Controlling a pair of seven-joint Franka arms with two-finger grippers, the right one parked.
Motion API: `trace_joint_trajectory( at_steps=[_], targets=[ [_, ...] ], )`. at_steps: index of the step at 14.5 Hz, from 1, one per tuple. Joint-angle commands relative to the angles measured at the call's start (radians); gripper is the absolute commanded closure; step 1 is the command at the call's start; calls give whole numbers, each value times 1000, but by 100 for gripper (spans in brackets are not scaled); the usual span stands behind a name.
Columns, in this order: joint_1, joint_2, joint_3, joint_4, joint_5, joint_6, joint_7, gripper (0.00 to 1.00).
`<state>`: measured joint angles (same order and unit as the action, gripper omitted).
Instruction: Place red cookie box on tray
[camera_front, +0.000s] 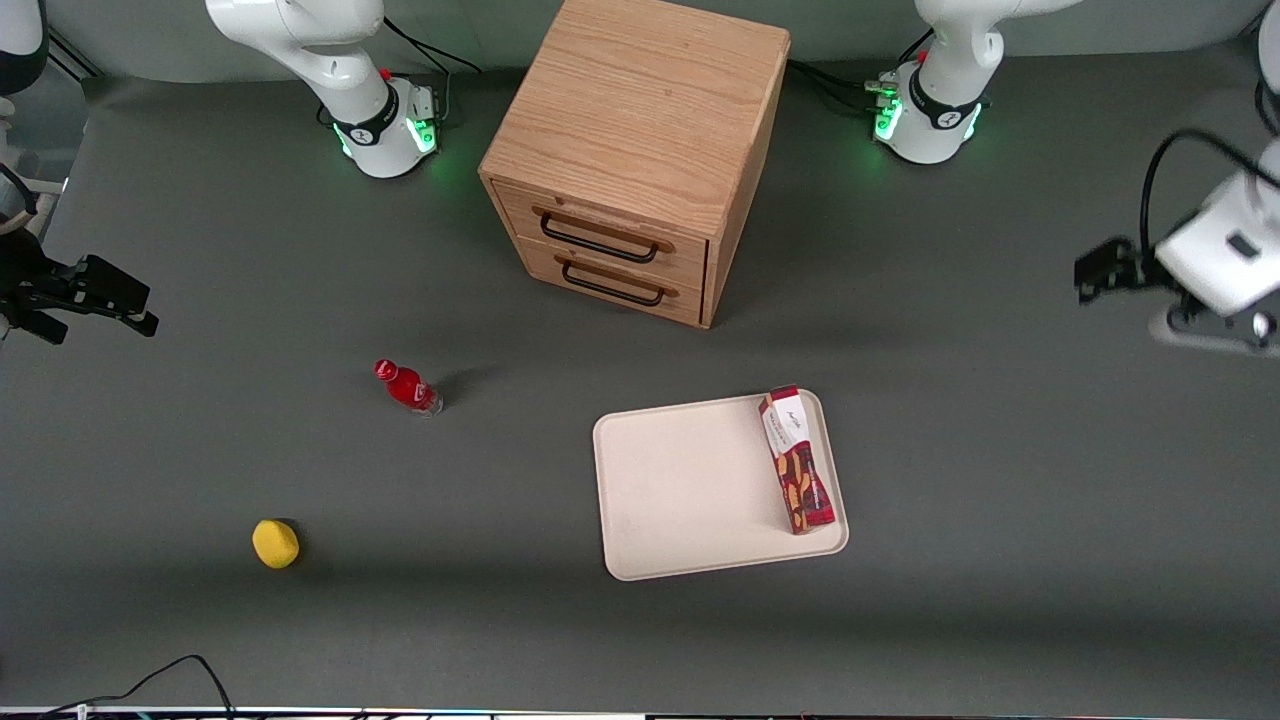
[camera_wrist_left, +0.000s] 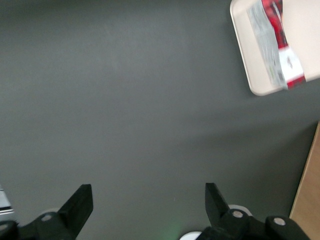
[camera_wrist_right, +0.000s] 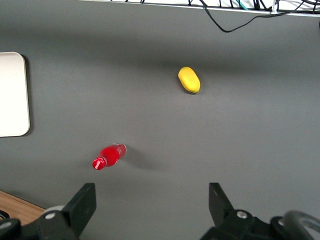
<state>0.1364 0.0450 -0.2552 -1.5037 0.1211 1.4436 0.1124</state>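
Observation:
The red cookie box (camera_front: 797, 461) lies flat on the cream-white tray (camera_front: 690, 490), along the tray's edge toward the working arm's end of the table. Its white end panel points toward the wooden cabinet. The left wrist view shows the box (camera_wrist_left: 276, 40) on a corner of the tray (camera_wrist_left: 252, 75). My left gripper (camera_front: 1100, 270) hangs high over the bare table at the working arm's end, well away from the tray. In the left wrist view the gripper (camera_wrist_left: 149, 202) is open and holds nothing, with only grey table between its fingers.
A wooden two-drawer cabinet (camera_front: 640, 150) stands farther from the front camera than the tray. A small red bottle (camera_front: 408, 387) and a yellow object (camera_front: 275, 543) lie toward the parked arm's end of the table. A cable (camera_front: 170, 680) lies at the near edge.

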Motion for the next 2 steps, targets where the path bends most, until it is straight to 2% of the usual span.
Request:
trace_joint_trajectory(
  at_steps=[1, 2],
  targets=[
    [12, -41, -4, -24, -17, -23, 52, 0],
    [17, -30, -1, -6, -27, -32, 53, 0]
  ],
)
